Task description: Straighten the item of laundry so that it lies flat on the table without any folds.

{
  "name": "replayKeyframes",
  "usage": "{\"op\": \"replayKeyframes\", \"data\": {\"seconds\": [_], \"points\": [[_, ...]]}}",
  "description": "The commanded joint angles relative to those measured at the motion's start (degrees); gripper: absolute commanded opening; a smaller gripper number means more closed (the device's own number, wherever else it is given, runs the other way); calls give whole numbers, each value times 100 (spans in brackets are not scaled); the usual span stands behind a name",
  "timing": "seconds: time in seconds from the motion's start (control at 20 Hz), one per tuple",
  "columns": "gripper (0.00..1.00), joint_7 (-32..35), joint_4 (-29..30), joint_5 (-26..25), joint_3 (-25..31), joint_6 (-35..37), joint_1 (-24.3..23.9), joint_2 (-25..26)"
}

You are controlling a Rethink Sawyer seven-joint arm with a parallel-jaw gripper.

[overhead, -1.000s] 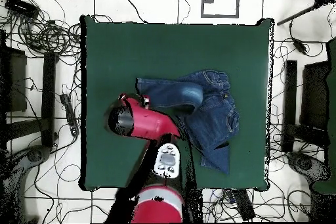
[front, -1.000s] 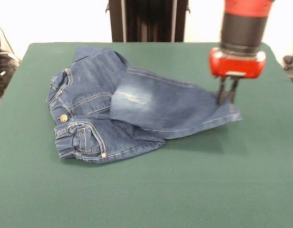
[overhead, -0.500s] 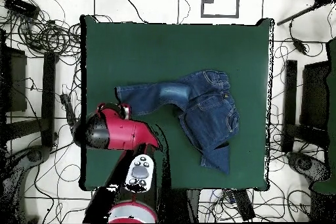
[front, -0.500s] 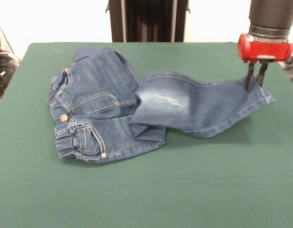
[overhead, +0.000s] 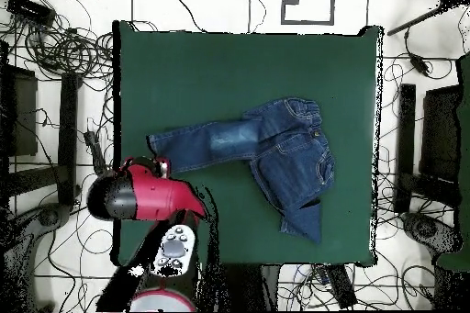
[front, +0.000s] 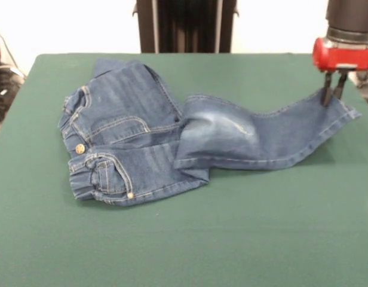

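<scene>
My gripper point(front: 333, 95) is pinched nearly closed on the jeans point(front: 142, 143) hem at 3 o'clock — overhead, it shows at the left.

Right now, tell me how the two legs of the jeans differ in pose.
The gripped leg is stretched out toward the table edge, its hem pinched in the pincer and lifted. The other leg lies untouched, doubled at the waistband end. Both are the same faded blue denim.

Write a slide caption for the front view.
Claw shut on the hem of one leg of the jeans, stretching it out sideways above the green table.
</scene>
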Motion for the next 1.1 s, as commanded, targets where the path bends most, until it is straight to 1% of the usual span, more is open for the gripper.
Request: {"op": "replayKeyframes", "data": {"seconds": [0.05, 0.4, 0.65, 0.7, 0.9, 1.1], "points": [[0, 2075, 242, 768, 223, 63, 833, 281], [0, 2392, -44, 1260, 69, 383, 1477, 350], [0, 2558, -274, 1493, -37, 490, 1811, 478], [0, 2557, -300, 1515, -52, 476, 1835, 510], [0, 2430, -271, 1458, 84, 219, 1674, 623], [0, 2329, -2, 1300, 224, -19, 1466, 533]]}}
